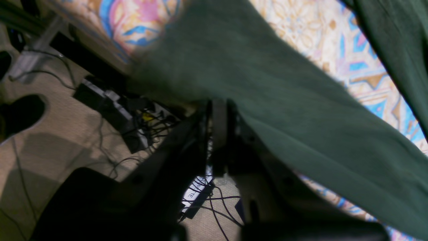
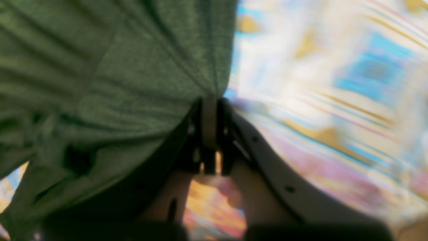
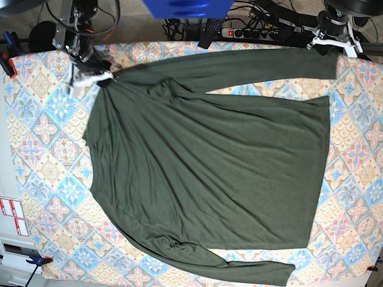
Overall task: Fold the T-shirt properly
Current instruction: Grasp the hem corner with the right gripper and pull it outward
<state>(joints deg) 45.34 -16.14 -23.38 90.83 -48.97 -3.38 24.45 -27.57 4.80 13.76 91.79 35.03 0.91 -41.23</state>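
1. Two grippers hold one garment: the T-shirt (image 3: pixel 203 161), dark olive green and long-sleeved, lies spread across the patterned tablecloth (image 3: pixel 48 173) in the base view, with one sleeve along the far edge and the other along the near edge.
2. Only the base view shows the whole layout. The right gripper (image 3: pixel 106 78) sits at the shirt's far corner on that view's left; the left gripper (image 3: pixel 333 45) sits at the end of the far sleeve on its right.
3. The left wrist view shows what the base view cannot: the left gripper (image 1: pixel 219 105) has its jaws pressed together on an edge of the cloth, and the fabric (image 1: pixel 267 90) stretches away from it above the tablecloth. It also shows the floor beside the table, with cables (image 1: pixel 214 201) and a power strip (image 1: pixel 113 107).
4. The right wrist view, blurred, shows the right gripper (image 2: pixel 210 103) clamped on gathered fabric (image 2: pixel 100 83), with creases radiating from the pinch.
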